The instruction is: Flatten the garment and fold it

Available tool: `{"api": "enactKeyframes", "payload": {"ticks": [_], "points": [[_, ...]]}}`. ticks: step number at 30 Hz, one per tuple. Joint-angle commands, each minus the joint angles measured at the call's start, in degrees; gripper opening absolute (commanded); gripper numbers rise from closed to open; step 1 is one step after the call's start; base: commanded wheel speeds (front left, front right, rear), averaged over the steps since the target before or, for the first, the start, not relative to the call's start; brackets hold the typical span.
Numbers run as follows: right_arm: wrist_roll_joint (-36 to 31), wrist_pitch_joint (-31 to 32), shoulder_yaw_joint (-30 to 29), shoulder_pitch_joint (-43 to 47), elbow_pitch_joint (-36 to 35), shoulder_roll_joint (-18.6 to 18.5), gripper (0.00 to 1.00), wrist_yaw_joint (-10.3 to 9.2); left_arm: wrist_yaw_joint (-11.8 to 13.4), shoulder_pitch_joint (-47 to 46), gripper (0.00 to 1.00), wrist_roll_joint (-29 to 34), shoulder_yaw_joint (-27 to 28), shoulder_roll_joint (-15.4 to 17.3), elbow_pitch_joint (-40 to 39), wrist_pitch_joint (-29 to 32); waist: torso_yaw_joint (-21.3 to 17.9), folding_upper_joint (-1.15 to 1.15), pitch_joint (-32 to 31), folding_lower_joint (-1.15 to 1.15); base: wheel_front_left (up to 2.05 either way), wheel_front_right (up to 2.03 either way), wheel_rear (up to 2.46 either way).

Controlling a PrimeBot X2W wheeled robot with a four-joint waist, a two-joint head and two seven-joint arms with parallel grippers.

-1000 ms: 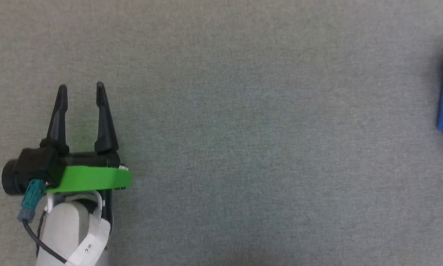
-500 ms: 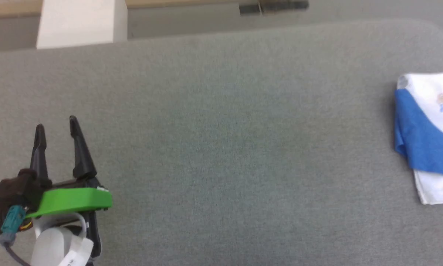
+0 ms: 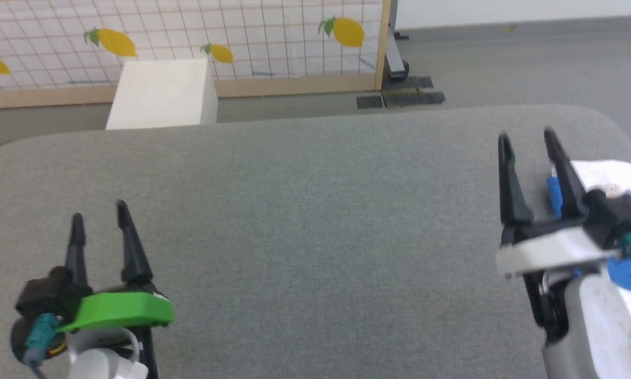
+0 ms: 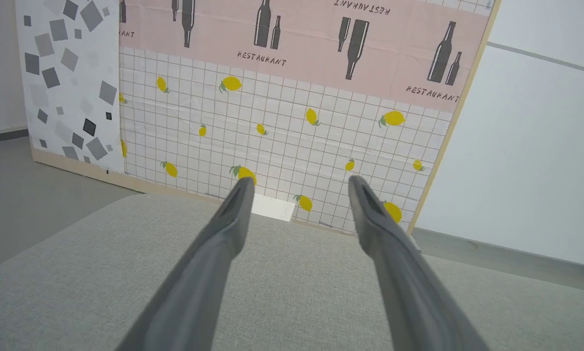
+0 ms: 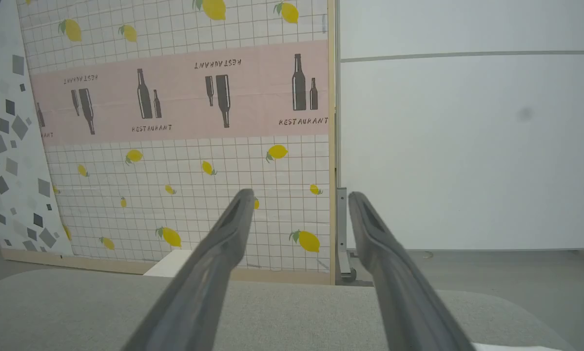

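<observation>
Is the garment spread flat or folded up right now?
Not spread: the garment lies as a small compact bundle at the grey surface's right edge, partly behind the right gripper.

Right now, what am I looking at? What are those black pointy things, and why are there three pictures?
This is a robot with two arms. The black pointy things are its pincers, which work like fingers for grabbing. One picture comes from a camera on its head, looking down at a grey padded table. There you see the left pincer, with a green part behind it, and the right pincer. Both are open and hold nothing. The other two pictures come from small cameras on each wrist, looking along the fingers toward a screen with lemons. A white and blue T-shirt lies at the table's right edge, partly hidden by the right pincer. The robot's job is to flatten and fold it.
</observation>
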Motion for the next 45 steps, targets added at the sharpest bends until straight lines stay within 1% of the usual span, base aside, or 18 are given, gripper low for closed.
{"api": "enactKeyframes", "payload": {"ticks": [1, 4, 8, 12, 18, 22, 28, 29, 45], "points": [[-0.38, -0.58, -0.30, 1.94, 0.07, 0.20, 1.00, -0.08, 0.02, 1.08, 1.00, 0.73, -0.69, -0.31, 0.90, -0.25, 1.26, 0.00, -1.79, 0.00, 0.00, 0.00, 0.00], [1.39, -0.83, -0.36, 5.41, 1.38, 0.26, 1.00, -0.08, -0.40, 2.03, 1.00, 1.76, -2.50, -0.40, 3.62, -0.25, 1.47, 0.00, -2.58, 0.00, 0.00, 0.00, 0.00], [1.70, -0.92, 0.28, 8.62, 3.47, 0.27, 1.00, -0.08, -0.28, 2.66, 1.00, 3.75, -4.84, -0.47, 7.20, -0.25, 1.45, 0.00, -3.19, 0.00, 0.00, 0.00, 0.00], [1.58, -0.93, 0.27, 10.21, 5.92, 0.28, 1.00, -0.08, -0.23, 2.92, 1.00, 3.99, -6.40, -0.58, 9.95, -0.25, 1.31, 0.00, -3.37, 0.00, 0.00, 0.00, 0.00], [1.46, -0.08, -0.05, 10.37, 10.28, 0.28, 1.00, -0.08, -0.35, 2.97, 1.00, 2.78, -7.77, -0.68, 13.84, -0.26, 1.26, 0.00, -3.56, 0.00, 0.00, 0.00, 0.00], [1.76, 1.22, 0.36, 9.86, 11.72, 0.29, 1.00, -0.08, -0.16, 2.36, 1.00, 2.12, -7.99, -0.70, 15.85, -0.24, 1.25, 0.00, -3.44, 0.00, 0.00, 0.00, 0.00], [1.78, 1.69, 0.36, 9.24, 12.24, 0.29, 1.00, -0.08, 0.08, 1.26, 1.00, 2.44, -8.22, -0.50, 16.21, -0.25, 1.36, 0.00, -3.02, 0.00, 0.00, 0.00, 0.00], [1.48, 1.51, 0.31, 9.86, 12.14, 0.19, 0.00, 0.00, -0.01, 2.02, 0.00, 2.43, -8.18, -0.52, 16.28, -0.03, 1.35, 0.00, -3.04, 0.00, 0.00, 0.00, 0.00], [0.81, 2.49, 0.37, 10.32, 10.56, 0.18, 0.00, 0.00, -0.25, 2.17, 0.00, 3.43, -8.16, -0.55, 15.11, 1.18, 1.42, 0.00, -2.88, 0.00, 0.00, 0.00, 0.00]]}}
